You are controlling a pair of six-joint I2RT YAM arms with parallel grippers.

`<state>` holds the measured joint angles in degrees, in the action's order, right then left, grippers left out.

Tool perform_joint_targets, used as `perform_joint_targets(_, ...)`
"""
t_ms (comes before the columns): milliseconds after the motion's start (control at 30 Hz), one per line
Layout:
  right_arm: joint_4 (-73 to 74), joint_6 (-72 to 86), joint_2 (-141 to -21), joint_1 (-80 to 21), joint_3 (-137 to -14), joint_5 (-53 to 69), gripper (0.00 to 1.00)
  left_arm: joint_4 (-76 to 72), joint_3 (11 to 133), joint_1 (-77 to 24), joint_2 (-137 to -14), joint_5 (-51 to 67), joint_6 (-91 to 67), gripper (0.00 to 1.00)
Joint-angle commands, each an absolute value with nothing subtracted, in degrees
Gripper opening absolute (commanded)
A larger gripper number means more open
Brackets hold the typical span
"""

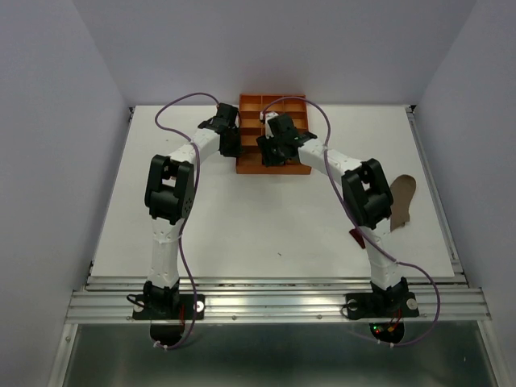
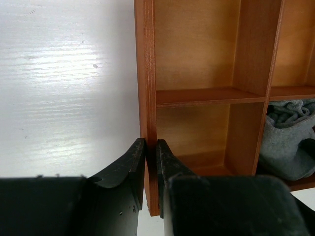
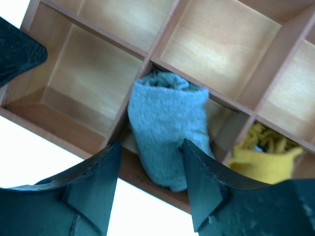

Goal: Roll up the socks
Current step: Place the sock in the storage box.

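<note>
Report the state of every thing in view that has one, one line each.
Orange compartmented wooden tray: flat on the white table.
Grey knitted ankle sock: rolled, in a tray compartment.
Mustard yellow knitted sock: bunched, in the neighbouring compartment.
Taupe-brown sock: flat, unrolled, on the table.
Left end effector: shut on the tray's outer wall.
Right end effector: open, over the grey sock.

Looks like a robotics lab cell: arms (image 1: 169, 193) bolted to an aluminium rail (image 1: 274, 305), purple cables (image 1: 184, 101) looping loose, a white desk (image 1: 218, 218) under the left claw (image 2: 150, 147), blank walls (image 1: 48, 121) beyond it.
</note>
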<state>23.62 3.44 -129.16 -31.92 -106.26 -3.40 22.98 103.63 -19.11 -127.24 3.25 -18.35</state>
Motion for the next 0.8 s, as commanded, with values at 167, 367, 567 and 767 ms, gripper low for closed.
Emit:
perform_joint_targets(167,29.1,4.5,-124.9,-29.8,-108.2,-3.9,0.54,20.8,104.0,-18.8,-127.9,4.4,-19.6,0.00)
perform_joint_targets(367,27.1,4.0,-125.0,-29.8,-109.5,-1.3,0.51,21.0,104.6,-18.8,-128.2,4.7,-19.5,0.00)
perform_joint_targets(567,24.5,3.8,-123.8,-29.8,-109.8,-1.1,0.52,21.1,104.9,-18.8,-128.5,5.0,-19.6,0.00)
perform_joint_targets(767,22.7,3.7,-124.5,-29.8,-112.1,-0.5,0.54,21.3,105.2,-18.7,-128.8,5.2,-19.4,0.00)
